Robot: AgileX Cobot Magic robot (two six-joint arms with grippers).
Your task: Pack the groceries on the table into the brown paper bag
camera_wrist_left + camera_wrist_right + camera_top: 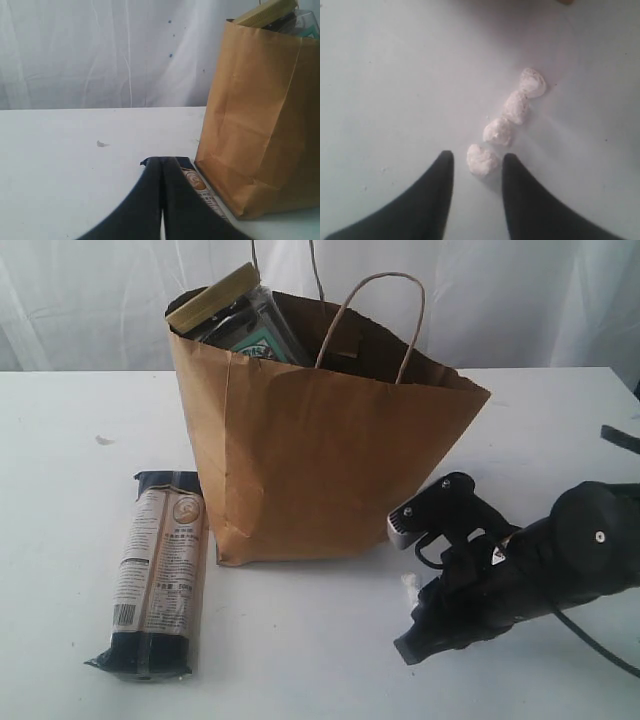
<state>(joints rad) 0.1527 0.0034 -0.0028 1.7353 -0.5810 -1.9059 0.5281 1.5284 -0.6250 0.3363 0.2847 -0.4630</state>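
Note:
The brown paper bag (320,450) stands upright mid-table, and its side fills one edge of the left wrist view (260,125). A tan-lidded jar (212,297) and a dark green-labelled pack (255,332) stick out of its top. The long dark-blue and beige packet (158,575) lies flat on the table (60,500) left of the bag. My left gripper (161,167) is shut and empty, well above the table, with the packet (200,185) just beyond its tips. My right gripper (476,157) is open and points down at the table right of the bag (410,645). One small white crumb (481,159) lies loose between its tips.
Several white crumbs (515,107) lie in a row on the tabletop ahead of the right gripper. A small scrap (103,440) sits on the table far left. White curtains hang behind the table. The bag's two loop handles (385,310) stand up.

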